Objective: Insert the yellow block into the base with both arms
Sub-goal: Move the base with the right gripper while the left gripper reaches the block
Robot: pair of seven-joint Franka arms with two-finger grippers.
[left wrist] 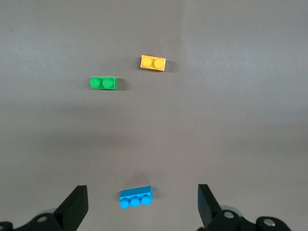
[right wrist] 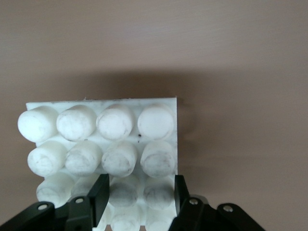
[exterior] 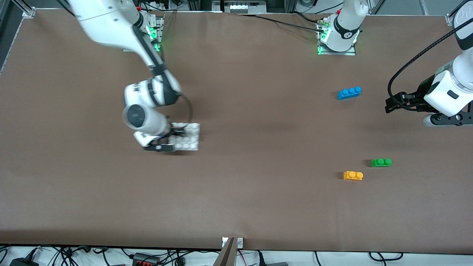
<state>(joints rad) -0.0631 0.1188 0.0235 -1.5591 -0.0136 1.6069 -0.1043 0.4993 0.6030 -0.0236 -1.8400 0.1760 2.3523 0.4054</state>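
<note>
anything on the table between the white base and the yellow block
No. In the front view only bare brown table lies between the base and the yellow block.

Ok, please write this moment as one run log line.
right pincer: shut on base | left pincer: open, over blue brick | yellow block: on table, untouched

yellow block (exterior: 353, 175) orange-yellow; base (exterior: 188, 137) white, studded grid; green brick (exterior: 381, 162); blue brick (exterior: 349, 92); table (exterior: 258, 147) brown

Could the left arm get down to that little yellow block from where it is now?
Probably yes. The left gripper hangs open over the table near the blue brick, and bare table surrounds the yellow block. The green brick lies beside it but apart.
</note>
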